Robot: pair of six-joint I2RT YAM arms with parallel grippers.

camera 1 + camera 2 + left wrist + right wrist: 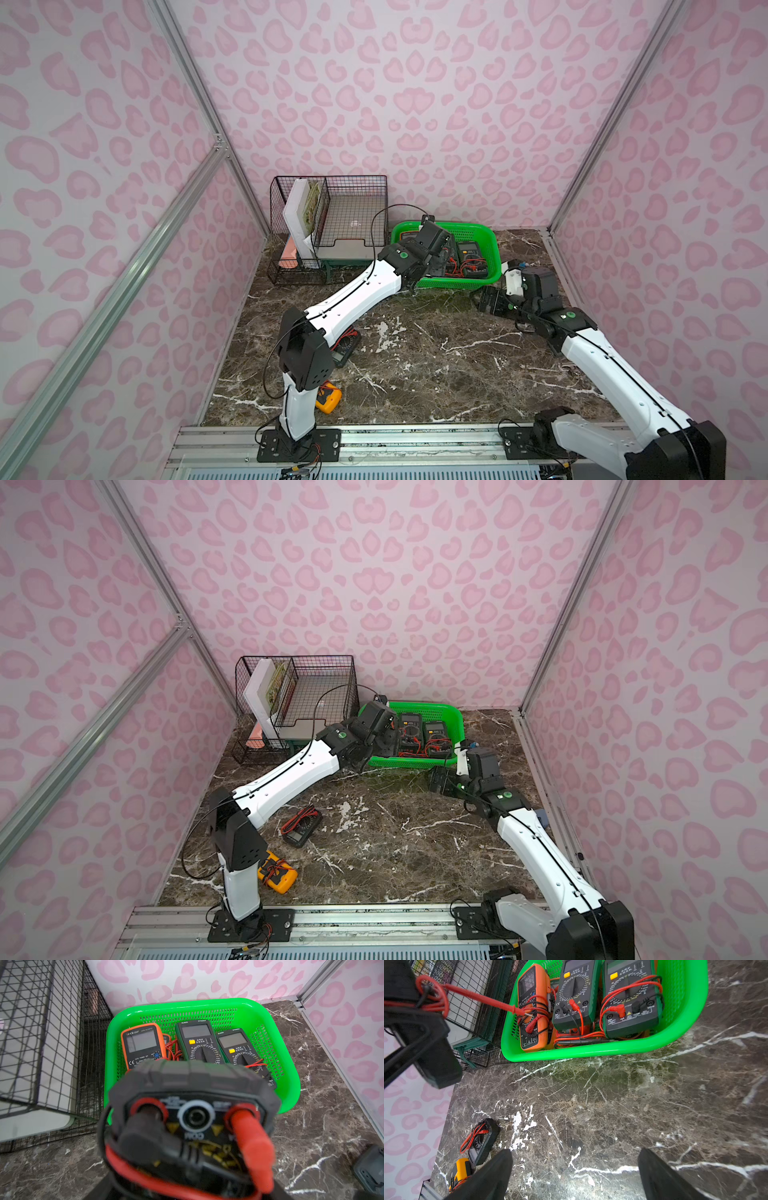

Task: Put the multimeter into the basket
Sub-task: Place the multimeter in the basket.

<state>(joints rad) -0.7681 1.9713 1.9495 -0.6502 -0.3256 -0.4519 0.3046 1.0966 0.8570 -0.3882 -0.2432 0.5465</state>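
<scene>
Left gripper (pixel 383 744) clamps a black multimeter (pixel 193 1088) (red and black leads plugged in) over the left end of the green basket (pixel 207 1006). The right gripper (pixel 574 1153) gapes wide above the marble table (pixel 612 1095), near the basket.

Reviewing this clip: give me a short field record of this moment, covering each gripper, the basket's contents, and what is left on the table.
left gripper: shut on held multimeter, black with red leads, at the near rim of the green basket, not yet set down
right gripper: fingers open, empty, over bare table beside the basket
in basket: orange multimeter, two dark green multimeters
on table: small black multimeter, yellow multimeter, both by the left arm's base
</scene>
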